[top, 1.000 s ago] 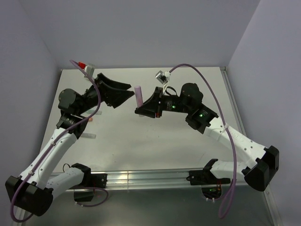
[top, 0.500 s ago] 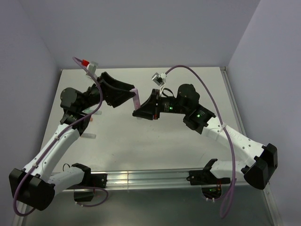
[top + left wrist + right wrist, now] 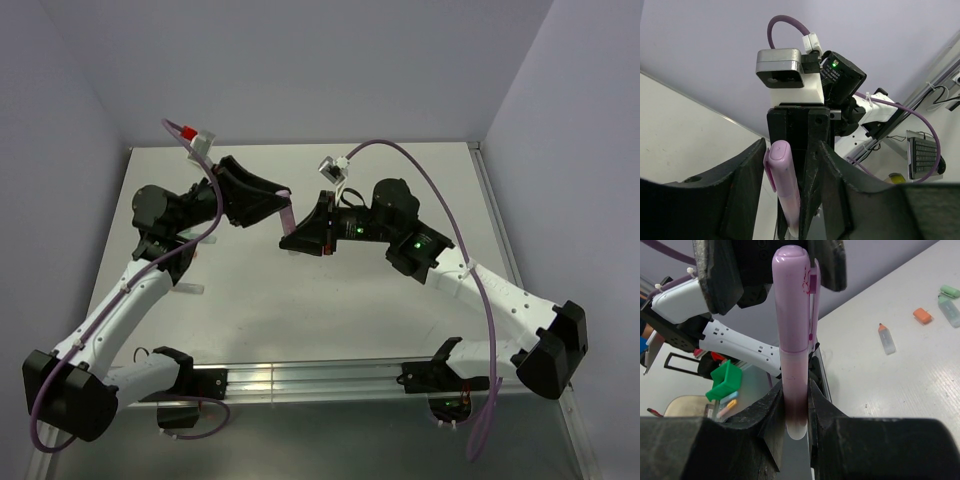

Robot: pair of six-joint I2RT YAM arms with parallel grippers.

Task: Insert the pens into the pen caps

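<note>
Pen (image 3: 792, 365), pink, with its matching cap (image 3: 792, 295) on top, stands upright in the air over the far half of the table (image 3: 340, 310), about midway between the left and right edges. The cap carries a small red mark, too blurred to read. The right gripper (image 3: 795, 407) is closed on the pen's lower end. The left gripper (image 3: 790, 150) has its jaws apart on both sides of the cap, with a gap on one side. Both grippers are well apart from the far edge. A pale pen with orange tip (image 3: 886, 338), an orange cap (image 3: 922, 315) and a mint-green pen (image 3: 949, 307) lie on the table toward its left edge.
</note>
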